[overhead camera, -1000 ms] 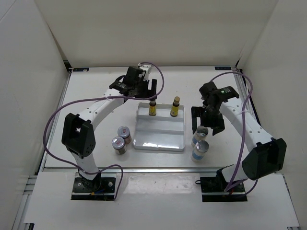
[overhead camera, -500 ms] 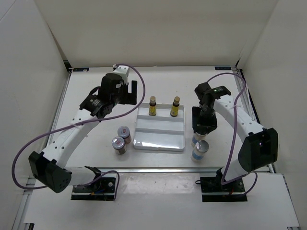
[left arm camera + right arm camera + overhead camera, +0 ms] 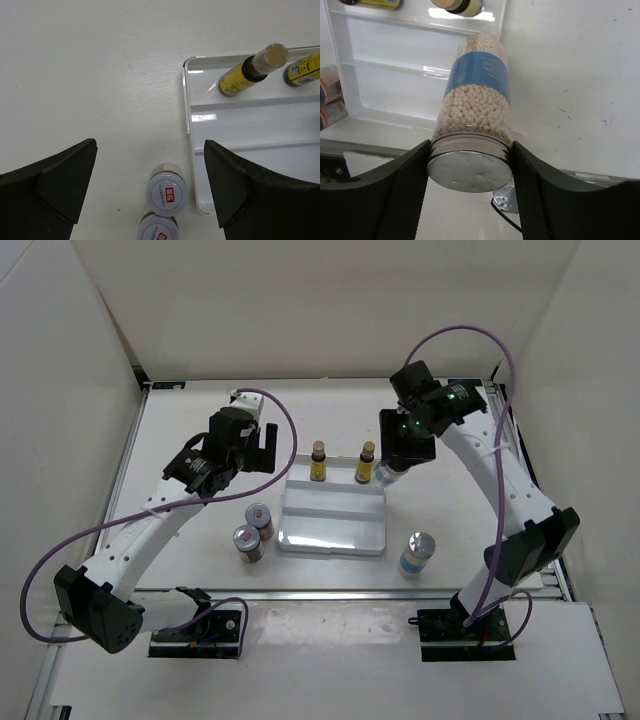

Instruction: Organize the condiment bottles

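My right gripper (image 3: 396,462) (image 3: 470,147) is shut on the silver cap end of a clear-blue bottle (image 3: 385,475) (image 3: 477,95) full of white beads, held in the air over the white tray's right edge (image 3: 502,30). A second clear-blue bottle (image 3: 416,554) stands on the table right of the tray (image 3: 332,525). Two slim yellow bottles (image 3: 319,462) (image 3: 366,463) (image 3: 252,70) (image 3: 302,70) stand in the tray's back row. Two short silver-lidded jars (image 3: 259,518) (image 3: 247,541) (image 3: 167,191) (image 3: 157,232) sit left of the tray. My left gripper (image 3: 264,443) (image 3: 150,150) hangs open and empty above the jars.
The tray's middle and front rows (image 3: 250,125) hold nothing. White walls enclose the table at the back and both sides. A purple cable loops off each arm.
My right gripper shut on one blue bottle, lifted it from beside the other, and carried it back and left to the tray's edge. My left arm drew back left from the yellow bottles.
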You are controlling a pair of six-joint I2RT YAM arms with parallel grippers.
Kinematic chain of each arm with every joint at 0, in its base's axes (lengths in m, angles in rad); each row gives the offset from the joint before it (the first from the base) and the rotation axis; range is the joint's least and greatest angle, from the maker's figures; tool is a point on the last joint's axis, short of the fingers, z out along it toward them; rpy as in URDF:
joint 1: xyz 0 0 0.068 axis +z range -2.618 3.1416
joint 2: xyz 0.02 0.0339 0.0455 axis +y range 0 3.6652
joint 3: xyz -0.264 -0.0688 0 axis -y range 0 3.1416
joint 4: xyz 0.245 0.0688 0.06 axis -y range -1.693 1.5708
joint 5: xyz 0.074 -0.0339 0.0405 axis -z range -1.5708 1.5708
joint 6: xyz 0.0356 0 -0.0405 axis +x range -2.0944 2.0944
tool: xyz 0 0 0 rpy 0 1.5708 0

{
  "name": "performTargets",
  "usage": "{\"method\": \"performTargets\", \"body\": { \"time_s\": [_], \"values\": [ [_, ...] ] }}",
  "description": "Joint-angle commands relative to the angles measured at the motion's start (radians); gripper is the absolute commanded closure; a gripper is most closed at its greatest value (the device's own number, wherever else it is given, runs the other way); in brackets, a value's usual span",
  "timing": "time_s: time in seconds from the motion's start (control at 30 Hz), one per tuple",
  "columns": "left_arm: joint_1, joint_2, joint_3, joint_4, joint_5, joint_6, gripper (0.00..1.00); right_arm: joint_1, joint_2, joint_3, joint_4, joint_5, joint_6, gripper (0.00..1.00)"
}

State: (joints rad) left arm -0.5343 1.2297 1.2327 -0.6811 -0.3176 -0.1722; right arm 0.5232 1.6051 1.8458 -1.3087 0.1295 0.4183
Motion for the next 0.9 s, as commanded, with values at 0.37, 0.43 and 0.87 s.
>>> {"method": "performTargets", "body": {
  "time_s": [0.37,0.43,0.87],
  "values": [
    [-0.015,-0.033,-0.018,-0.005,-0.052,0.007,0.01,0.043,0.182,-0.071,0.085,-0.105,-0.064,1.00],
    [-0.015,-0.033,-0.018,-0.005,-0.052,0.017,0.01,0.052,0.191,-0.089,0.110,-0.105,-0.064,1.00],
    [-0.015,-0.042,-0.027,-0.005,-0.081,0.027,0.01,0.052,0.242,0.013,0.120,-0.105,-0.073,1.00]
  ]
}}
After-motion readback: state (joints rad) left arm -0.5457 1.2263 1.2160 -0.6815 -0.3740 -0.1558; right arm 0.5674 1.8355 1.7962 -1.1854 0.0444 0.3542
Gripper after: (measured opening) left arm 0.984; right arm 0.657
